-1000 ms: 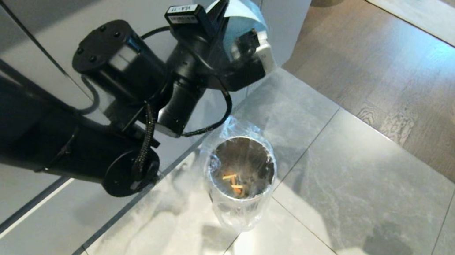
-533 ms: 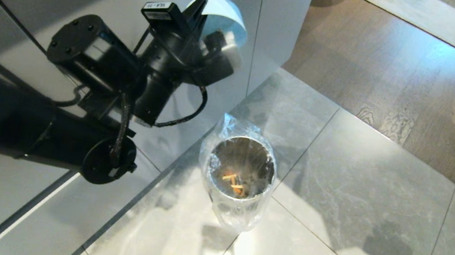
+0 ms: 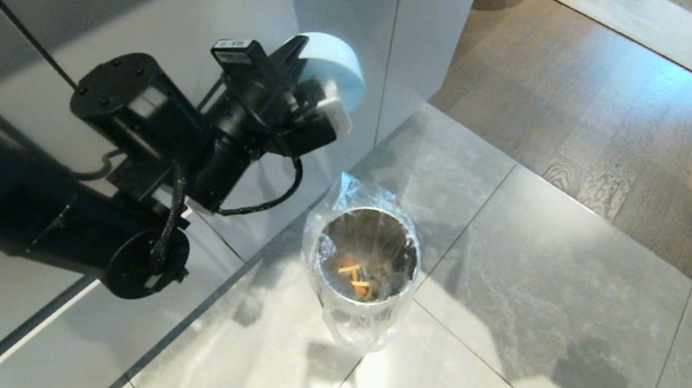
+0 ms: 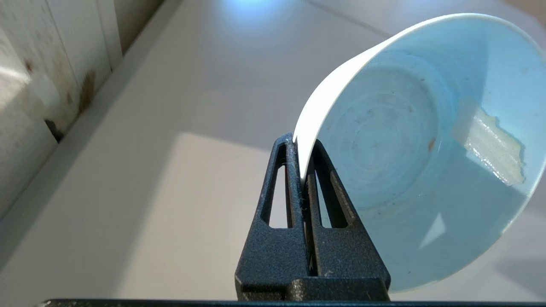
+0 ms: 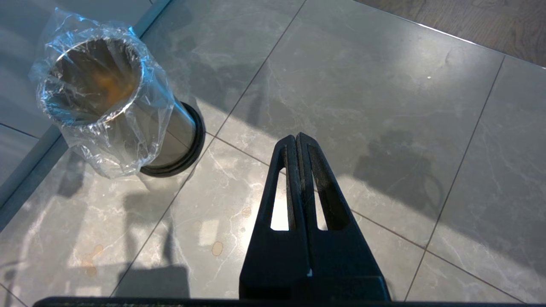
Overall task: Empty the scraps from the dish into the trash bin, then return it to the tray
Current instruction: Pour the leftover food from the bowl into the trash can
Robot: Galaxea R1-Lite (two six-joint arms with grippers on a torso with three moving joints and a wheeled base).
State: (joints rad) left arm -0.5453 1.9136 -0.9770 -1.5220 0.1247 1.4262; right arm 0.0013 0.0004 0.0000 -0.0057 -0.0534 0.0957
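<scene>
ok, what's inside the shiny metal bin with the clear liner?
A few yellow-orange vegetable sticks lie at the bottom of the lined metal bin. The rest of its floor is dark and glare-covered, so anything else there is unreadable.

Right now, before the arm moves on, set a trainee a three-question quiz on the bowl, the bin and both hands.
1. True or false: the pale blue glossy round bowl still holds food.
2. Where do the thin orange and yellow vegetable sticks lie?
A. On the grey floor tiles
B. Inside the shiny metal bin with the clear plastic liner
C. In the bowl
3. Fill in: the left hand grips the bowl by its ____; the right hand holds ____.

Key: 1 true; 2 B; 3 rim, nothing.
</scene>
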